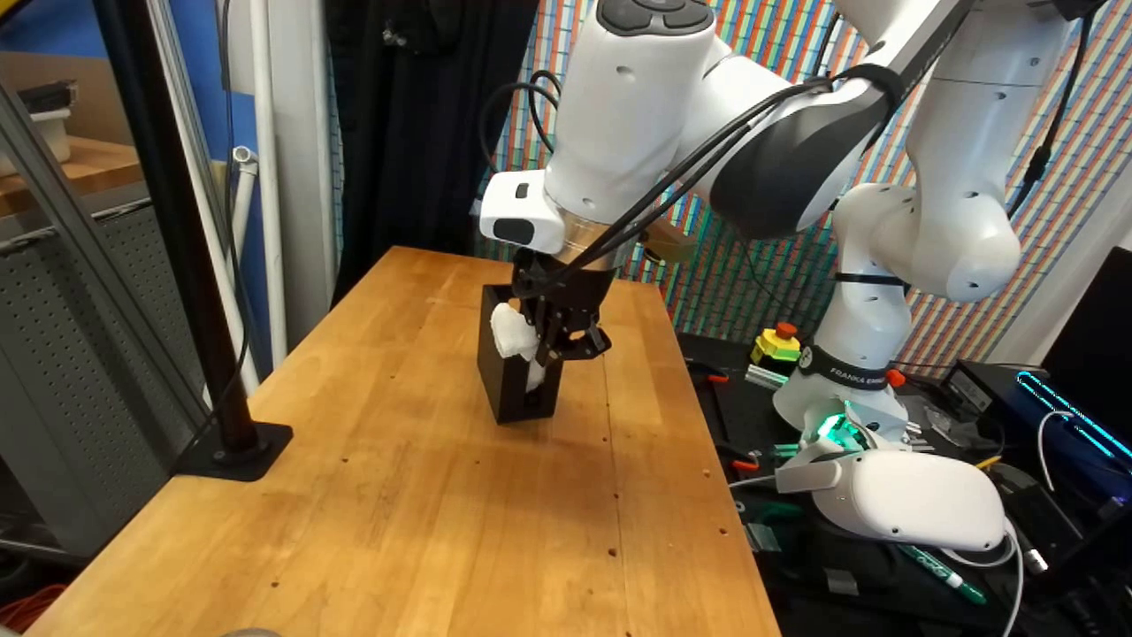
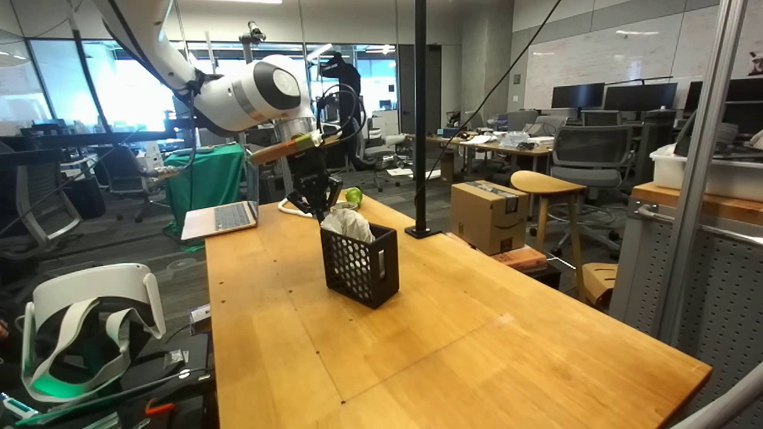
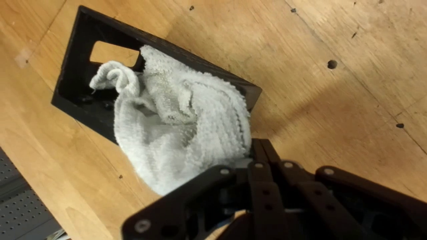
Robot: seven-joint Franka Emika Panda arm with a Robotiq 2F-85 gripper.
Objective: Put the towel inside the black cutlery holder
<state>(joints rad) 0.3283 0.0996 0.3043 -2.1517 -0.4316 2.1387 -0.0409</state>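
The black cutlery holder stands upright on the wooden table in both exterior views [image 1: 501,385] [image 2: 387,280] and shows from above in the wrist view [image 3: 113,25]. The crumpled white towel [image 3: 186,133] lies partly in the holder's opening. Part of it bulges above the rim in both exterior views [image 1: 513,333] [image 2: 347,224], and part hangs over one long side in the wrist view. My gripper [image 3: 263,141] is at the holder's end, with its fingers together and the towel touching or close beside one finger. No cloth shows between the fingertips. The gripper also shows in both exterior views [image 1: 545,356] [image 2: 320,218].
The wooden table [image 1: 424,531] has a black pole [image 1: 232,416] on a base plate at its edge. A laptop [image 2: 220,219] and a green round object [image 2: 353,195] are at the far end. A white headset [image 1: 911,500] lies beside the table.
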